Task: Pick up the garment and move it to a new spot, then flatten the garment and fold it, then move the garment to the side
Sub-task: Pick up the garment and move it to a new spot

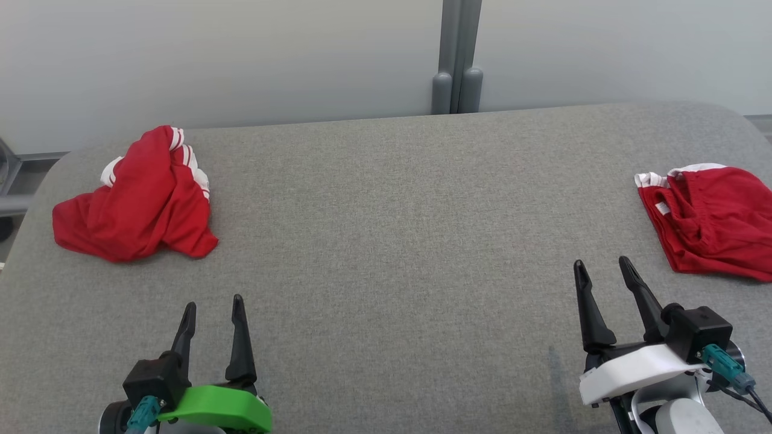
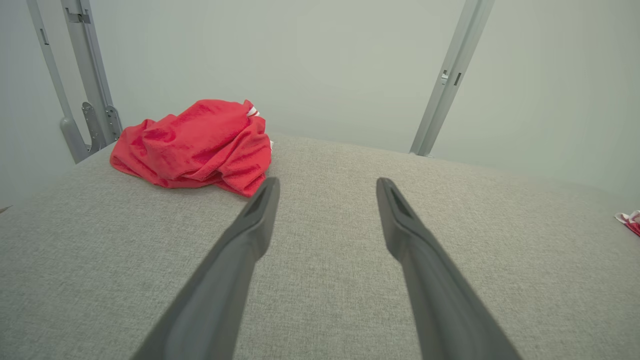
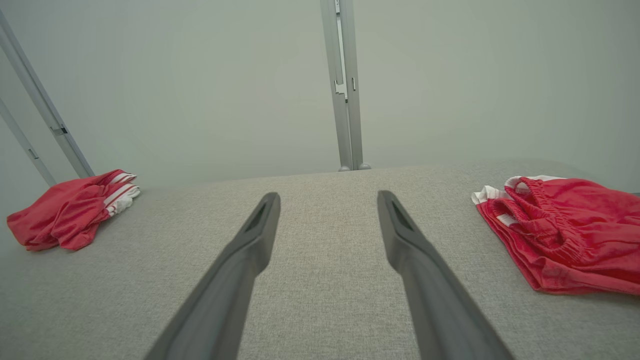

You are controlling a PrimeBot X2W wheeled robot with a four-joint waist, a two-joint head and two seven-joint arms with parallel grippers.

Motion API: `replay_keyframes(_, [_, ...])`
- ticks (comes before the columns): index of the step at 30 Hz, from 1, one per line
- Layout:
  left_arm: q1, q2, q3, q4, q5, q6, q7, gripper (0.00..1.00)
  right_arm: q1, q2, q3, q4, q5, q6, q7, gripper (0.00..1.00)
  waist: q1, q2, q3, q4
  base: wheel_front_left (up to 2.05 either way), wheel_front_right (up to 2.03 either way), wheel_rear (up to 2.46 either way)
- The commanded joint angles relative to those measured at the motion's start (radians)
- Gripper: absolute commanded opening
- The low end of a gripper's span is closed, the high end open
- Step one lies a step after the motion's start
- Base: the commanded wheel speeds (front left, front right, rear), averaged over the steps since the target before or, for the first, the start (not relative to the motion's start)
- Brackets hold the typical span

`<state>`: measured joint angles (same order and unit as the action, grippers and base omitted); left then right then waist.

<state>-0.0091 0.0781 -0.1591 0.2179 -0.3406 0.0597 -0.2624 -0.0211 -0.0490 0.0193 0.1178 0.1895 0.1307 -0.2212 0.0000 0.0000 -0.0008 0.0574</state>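
Note:
A crumpled red garment with white stripes (image 1: 136, 199) lies in a heap at the far left of the grey table (image 1: 392, 241); it also shows as the red garment (image 2: 195, 145) and as the red heap (image 3: 70, 207). A second red garment with a white waistband (image 1: 708, 220) lies folded flat at the right edge, seen too as the folded garment (image 3: 565, 232). My left gripper (image 1: 214, 304) rests open at the lower left, short of the heap. My right gripper (image 1: 603, 265) stands open at the lower right, just left of the folded garment. Both hold nothing.
A pale wall with a grey upright post (image 1: 457, 57) stands behind the table's far edge. A metal frame (image 1: 9, 181) sits off the table's left end. The table's rounded corners (image 1: 736, 117) fall away at the far right.

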Motion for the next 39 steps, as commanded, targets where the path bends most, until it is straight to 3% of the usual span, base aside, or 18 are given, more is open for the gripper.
replay_keyframes(1, [0.015, -0.001, 0.004, -0.004, 0.007, -0.006, -0.003, 1.00, 0.015, -0.003, -0.001, -0.001, 0.005, 0.000, 0.002, 1.00, 0.0000, 0.0000, 0.000, 0.001, 0.00, 0.00, 0.00])
replay_keyframes(19, [0.005, -0.004, 0.000, -0.004, 0.008, -0.013, -0.003, 1.00, 0.020, -0.003, -0.012, -0.013, 0.003, 0.000, 0.007, 1.00, 0.0000, 0.0000, 0.000, 0.029, 0.00, 0.00, 0.00])
replay_keyframes(23, [-0.011, -0.006, -0.009, -0.004, 0.011, -0.015, -0.003, 1.00, 0.023, -0.003, -0.024, -0.021, 0.000, 0.000, 0.002, 1.00, 0.0000, 0.0000, 0.001, 0.098, 0.00, 0.00, 0.00])
replay_keyframes(33, [-0.018, 0.007, 0.004, -0.017, 0.013, -0.007, -0.003, 1.00, 0.013, -0.003, -0.024, -0.038, 0.010, 0.000, -0.002, 1.00, 0.0000, 0.0000, 0.021, 0.366, 0.00, 0.00, 0.00])
replay_keyframes(39, [-0.007, 0.005, 0.016, -0.034, 0.006, 0.000, -0.003, 1.00, -0.004, -0.003, -0.013, -0.039, 0.002, 0.000, 0.003, 1.00, 0.0000, 0.0000, 0.042, 0.457, 0.00, 0.00, 0.00])
